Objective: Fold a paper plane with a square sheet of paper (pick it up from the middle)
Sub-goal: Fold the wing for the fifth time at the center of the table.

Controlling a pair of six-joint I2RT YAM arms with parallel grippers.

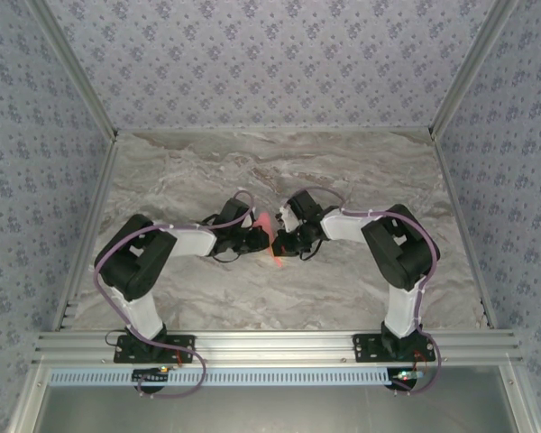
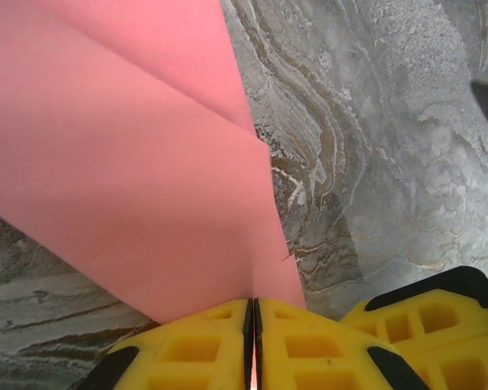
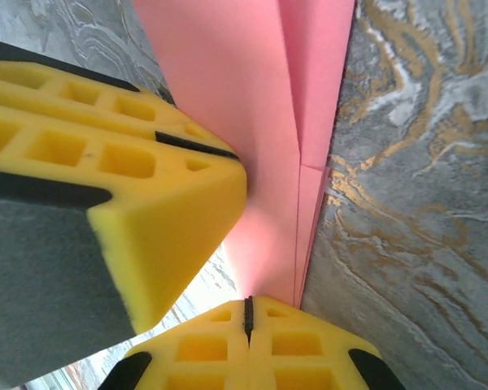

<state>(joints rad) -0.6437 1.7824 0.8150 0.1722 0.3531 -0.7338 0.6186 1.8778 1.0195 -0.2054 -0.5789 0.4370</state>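
Two grippers meet over the middle of the table (image 1: 279, 171). From above, left gripper (image 1: 258, 240) and right gripper (image 1: 282, 242) hide most of the one pink sheet of paper (image 1: 265, 225) between them. Left wrist view: yellow fingers (image 2: 199, 349) pinched on its folded edge, far end cut off. Right wrist view: fingers (image 3: 203, 349) likewise clamped on it.

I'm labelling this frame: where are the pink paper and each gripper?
pink paper (image 2: 130, 179): left wrist view, middle of its flat face.
left gripper (image 2: 253, 307): left wrist view, seam between shut fingertips.
right gripper (image 3: 248, 305): right wrist view, seam between shut fingertips.
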